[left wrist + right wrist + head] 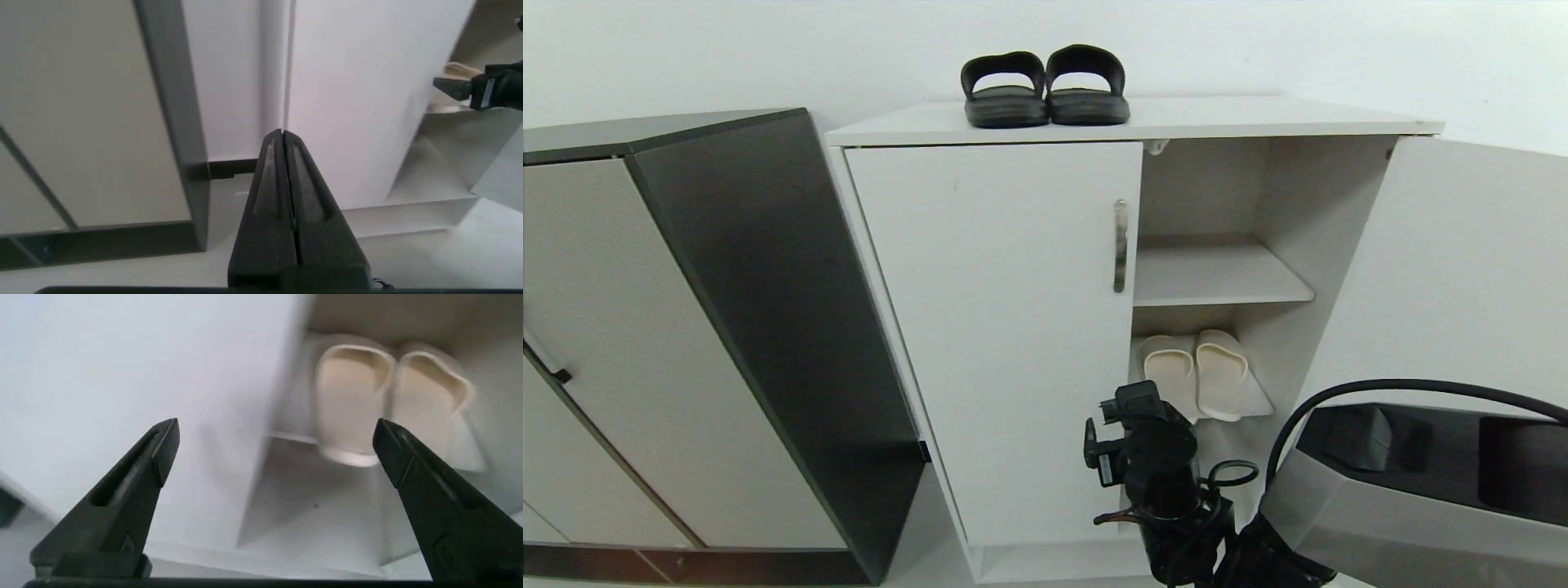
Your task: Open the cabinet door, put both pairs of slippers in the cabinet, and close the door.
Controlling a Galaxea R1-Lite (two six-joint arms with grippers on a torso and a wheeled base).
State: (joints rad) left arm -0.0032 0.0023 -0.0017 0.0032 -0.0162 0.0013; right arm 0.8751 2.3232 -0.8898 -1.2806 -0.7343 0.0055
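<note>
Two cream slippers (351, 396), beyond spread right pincer (276, 433)

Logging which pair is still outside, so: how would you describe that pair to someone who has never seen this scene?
Find the white cabinet whose right door stands open. On its top board, above the shut left door, sit the black slippers, side by side. Their dark colour and wide straps set them apart from the cream slippers on the lower shelf inside.
</note>
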